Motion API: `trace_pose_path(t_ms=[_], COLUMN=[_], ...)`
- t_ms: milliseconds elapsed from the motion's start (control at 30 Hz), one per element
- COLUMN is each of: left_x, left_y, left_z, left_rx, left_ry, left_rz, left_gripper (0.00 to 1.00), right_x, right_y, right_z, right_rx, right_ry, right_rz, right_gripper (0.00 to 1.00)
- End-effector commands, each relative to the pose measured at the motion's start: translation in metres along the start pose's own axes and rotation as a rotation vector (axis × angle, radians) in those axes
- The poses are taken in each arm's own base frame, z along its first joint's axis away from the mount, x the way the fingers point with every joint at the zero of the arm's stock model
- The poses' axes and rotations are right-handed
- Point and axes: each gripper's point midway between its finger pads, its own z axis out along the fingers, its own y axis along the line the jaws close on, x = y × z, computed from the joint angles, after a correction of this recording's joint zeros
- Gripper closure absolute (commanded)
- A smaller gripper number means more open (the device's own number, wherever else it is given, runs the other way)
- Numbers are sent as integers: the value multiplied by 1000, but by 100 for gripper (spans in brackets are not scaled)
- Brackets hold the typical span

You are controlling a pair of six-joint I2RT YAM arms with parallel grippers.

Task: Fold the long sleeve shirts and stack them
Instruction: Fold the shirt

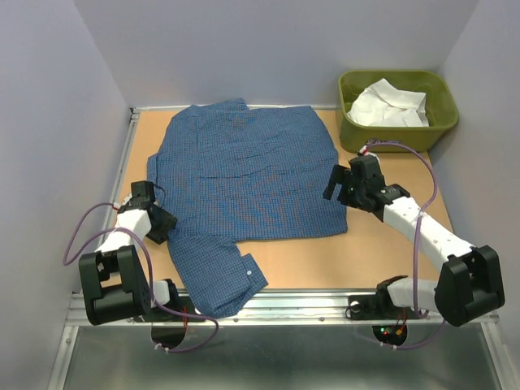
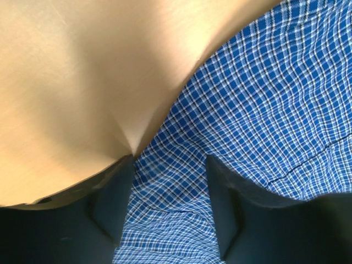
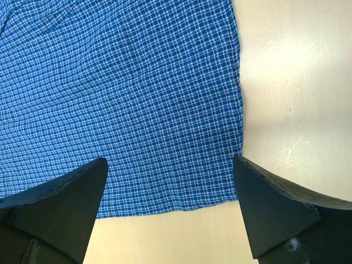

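Note:
The blue checked long sleeve shirt [image 1: 244, 166] lies spread flat on the wooden table, with one sleeve [image 1: 219, 280] trailing toward the near left edge. A white shirt [image 1: 388, 106] sits crumpled in the olive-green tub. My left gripper [image 1: 165, 226] is low at the blue shirt's left side where the sleeve starts. In the left wrist view it [image 2: 170, 159] stands open, with slightly puckered checked cloth [image 2: 258, 104] between its fingers. My right gripper [image 1: 333, 185] hovers wide open over the shirt's right hem corner [image 3: 220, 187]; in the right wrist view it [image 3: 170, 159] holds nothing.
The olive-green tub [image 1: 439, 123] stands at the back right corner. Bare tabletop [image 1: 382, 244] shows to the right of the shirt and along the near edge. A metal rail [image 1: 309, 299] runs along the front, and grey walls close in on three sides.

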Motion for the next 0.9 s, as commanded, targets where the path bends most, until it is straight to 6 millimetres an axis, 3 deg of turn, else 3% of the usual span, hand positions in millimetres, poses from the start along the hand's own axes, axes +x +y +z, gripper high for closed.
trace_pose_path(t_ms=[0,200,333,533,867], left_x=[31,25,18,11,0], left_y=[15,9,1,-6,-10], left_z=[6,-2,-12,-24,-37], left_rx=[-49,-30,10,51,74], left_ry=[109,89,63,31,-12], left_rz=[1,31,48,73,121], left_gripper=[47,87,100,100,100], right_x=[3,20,30,56,76], right_y=[-8,-29,-38,-53,-67], right_z=[-4,0,-3,-2,2], right_rx=[13,97,139,181,239], right_ry=[-17,14,37,88,118], right_rz=[14,28,58,99,158], right_gripper=[0,0,0,7,17])
